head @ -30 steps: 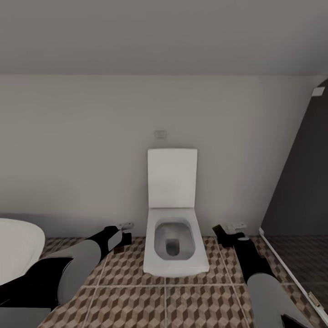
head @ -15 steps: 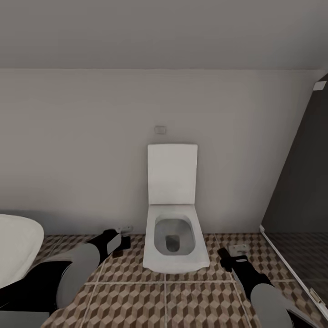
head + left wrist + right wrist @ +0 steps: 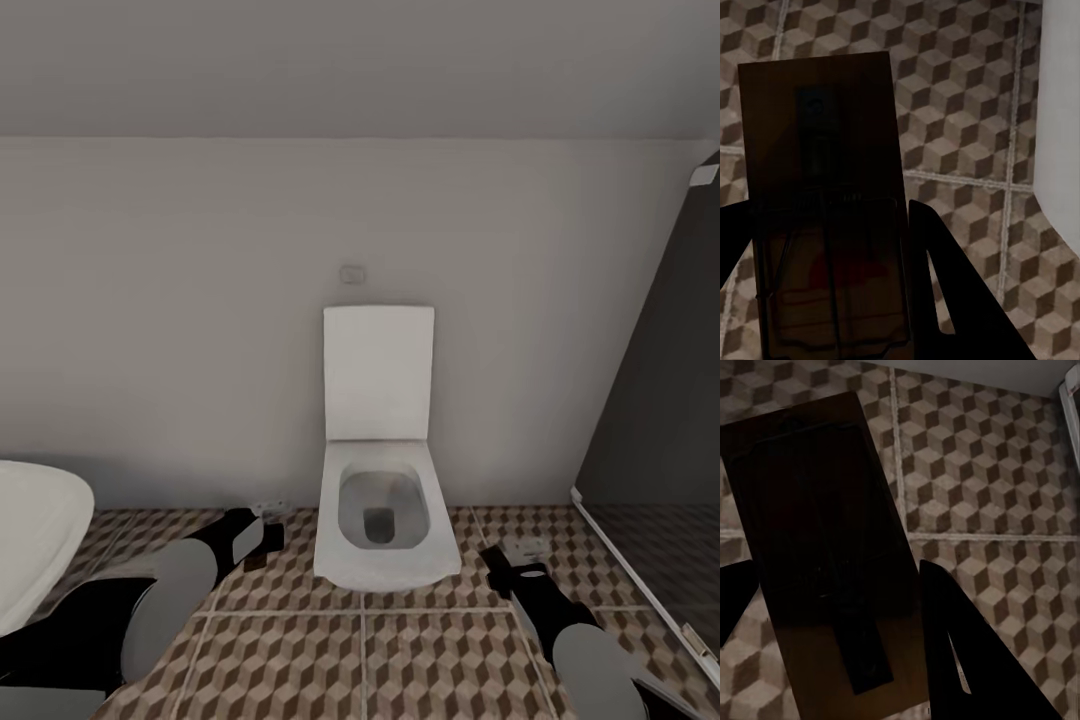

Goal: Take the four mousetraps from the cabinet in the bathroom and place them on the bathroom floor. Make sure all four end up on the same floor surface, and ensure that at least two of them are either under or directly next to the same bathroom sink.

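Each claw carries a mousetrap: in the left wrist view a dark board [image 3: 825,202] with wire parts and a faint red patch sits clamped between the left claw's [image 3: 825,300] black fingers [image 3: 945,285], and in the right wrist view a second board [image 3: 825,555] is gripped the same way by the right claw [image 3: 832,645]. Both hang above the bathroom floor [image 3: 400,660] with its cube-pattern tiles. In the head view the left claw [image 3: 262,530] and right claw [image 3: 512,558] flank a white toilet [image 3: 385,515], while a white rounded rim [image 3: 40,530] shows at the left edge; whether that is the sink cannot be told from here. The chief risk, as I judge it, is setting the traps down beside the toilet, mistaking it for the sink, which would leave the near-sink condition unmet. Releasing from this height could also let a board flip or skid off under the toilet or against the dark glass partition [image 3: 660,400]. A swing of either arm could knock the toilet bowl. The cabinet and the other two traps are out of sight. No brand, label or legible writing appears; the small wall plate [image 3: 352,273] above the toilet is blank.
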`<state>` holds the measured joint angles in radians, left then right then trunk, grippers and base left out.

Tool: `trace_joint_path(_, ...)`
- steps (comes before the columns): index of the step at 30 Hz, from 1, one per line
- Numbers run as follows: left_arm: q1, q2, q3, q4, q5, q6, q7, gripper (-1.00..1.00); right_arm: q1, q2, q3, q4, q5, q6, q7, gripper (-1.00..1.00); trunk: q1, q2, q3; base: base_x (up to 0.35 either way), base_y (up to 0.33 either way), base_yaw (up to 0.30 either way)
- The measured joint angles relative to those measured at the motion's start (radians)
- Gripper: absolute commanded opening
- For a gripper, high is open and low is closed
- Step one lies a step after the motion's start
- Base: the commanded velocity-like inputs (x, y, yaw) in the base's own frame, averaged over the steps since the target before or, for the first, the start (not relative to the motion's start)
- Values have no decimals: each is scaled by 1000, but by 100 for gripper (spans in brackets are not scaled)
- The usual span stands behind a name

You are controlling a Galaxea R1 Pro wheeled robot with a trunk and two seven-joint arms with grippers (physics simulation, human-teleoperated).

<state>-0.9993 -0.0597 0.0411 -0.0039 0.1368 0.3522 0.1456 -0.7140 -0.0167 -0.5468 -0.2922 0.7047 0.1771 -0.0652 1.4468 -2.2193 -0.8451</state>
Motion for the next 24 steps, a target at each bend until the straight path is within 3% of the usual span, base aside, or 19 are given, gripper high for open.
trace_joint_path(9, 1, 0, 0, 0, 0, 0, 0, -100, 0, -21, -1, 0, -1, -1, 0, -100, 35, -63, -28, 0, 0, 0)
trace_joint_path(24, 1, 5, 0, 1, 4, 1, 0, -100, 0, -22, -1, 0, -2, -12, -1, -100, 92, -168, -75, 0, 0, 0)
